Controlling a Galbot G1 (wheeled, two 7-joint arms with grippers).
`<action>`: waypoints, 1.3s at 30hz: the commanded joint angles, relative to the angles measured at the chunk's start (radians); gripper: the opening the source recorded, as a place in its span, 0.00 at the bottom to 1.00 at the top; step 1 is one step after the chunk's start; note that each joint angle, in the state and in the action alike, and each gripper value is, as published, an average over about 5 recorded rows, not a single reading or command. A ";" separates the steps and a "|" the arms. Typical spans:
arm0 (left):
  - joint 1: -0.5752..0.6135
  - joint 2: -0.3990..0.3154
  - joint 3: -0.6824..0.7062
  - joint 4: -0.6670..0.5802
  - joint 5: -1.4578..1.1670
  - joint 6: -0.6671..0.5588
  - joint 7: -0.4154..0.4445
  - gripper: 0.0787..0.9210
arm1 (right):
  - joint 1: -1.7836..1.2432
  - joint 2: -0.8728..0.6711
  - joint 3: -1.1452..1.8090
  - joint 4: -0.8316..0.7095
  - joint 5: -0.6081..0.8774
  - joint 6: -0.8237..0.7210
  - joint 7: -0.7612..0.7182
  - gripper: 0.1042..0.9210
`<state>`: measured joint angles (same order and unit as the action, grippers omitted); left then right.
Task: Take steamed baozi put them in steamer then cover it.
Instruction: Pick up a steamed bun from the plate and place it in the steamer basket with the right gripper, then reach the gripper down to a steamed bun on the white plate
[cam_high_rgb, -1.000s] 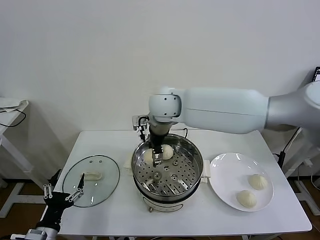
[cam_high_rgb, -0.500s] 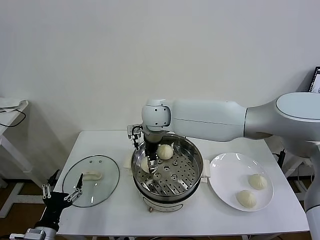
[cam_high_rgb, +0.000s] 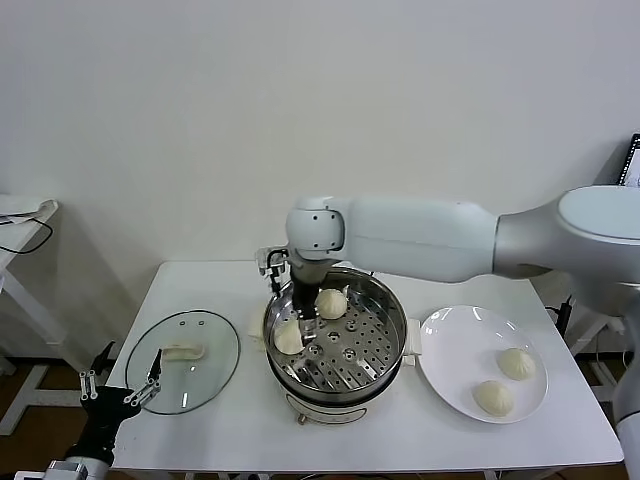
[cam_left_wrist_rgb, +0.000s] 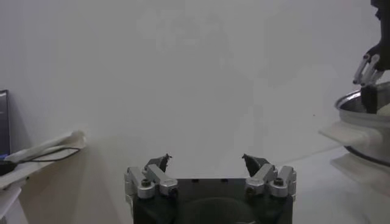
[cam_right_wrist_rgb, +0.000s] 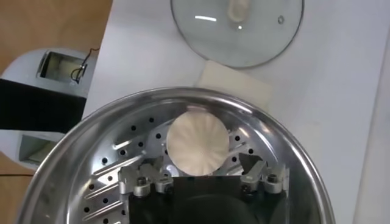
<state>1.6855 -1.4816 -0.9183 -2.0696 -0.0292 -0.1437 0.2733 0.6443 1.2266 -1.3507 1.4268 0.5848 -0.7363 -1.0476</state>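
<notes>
**A:** What's on the table (cam_high_rgb: 230, 420), going left to right?

**B:** At the near left edge the left pincer (cam_high_rgb: 113, 384) hangs idle, jaws apart and empty. Just beyond it the glass cover (cam_high_rgb: 185, 360) lies flat. In the middle stands the steamer (cam_high_rgb: 336, 335), holding two baozi: one (cam_high_rgb: 331, 303) toward the back, one (cam_high_rgb: 289, 337) on the left of the tray. On the right sits a white plate (cam_high_rgb: 455, 345) with two more baozi (cam_high_rgb: 518, 363) and (cam_high_rgb: 493, 397).

**A:** Where is the right arm?

**B:** It reaches across from the right, and its pincer (cam_high_rgb: 305, 322) points down into the steamer, over the left bun. The wrist camera shows the fingers (cam_right_wrist_rgb: 251, 166) spread on either side of that bun (cam_right_wrist_rgb: 197, 143), which rests on the perforated tray. They look apart from it, not clamped.

**A:** So which step is this?

**B:** I judge it the release of the second bun. Half are in; the cover is still off.

**A:** What does the next move call for?

**B:** Probably lifting straight up clear of the rim without nudging either bun, then swinging right to the plate for a third.
</notes>
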 joint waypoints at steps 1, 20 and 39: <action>0.009 -0.001 0.022 -0.025 0.005 0.001 -0.006 0.88 | 0.154 -0.320 -0.009 0.186 -0.007 0.027 -0.090 0.88; 0.028 -0.007 0.037 -0.043 0.014 -0.002 -0.010 0.88 | -0.148 -0.924 0.053 0.282 -0.506 0.379 -0.217 0.88; 0.024 -0.010 0.059 -0.031 0.025 -0.008 -0.013 0.88 | -0.560 -0.862 0.339 0.137 -0.643 0.473 -0.188 0.88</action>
<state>1.7092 -1.4915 -0.8643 -2.1052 -0.0051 -0.1515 0.2605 0.2984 0.3681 -1.1434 1.6086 0.0147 -0.3227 -1.2406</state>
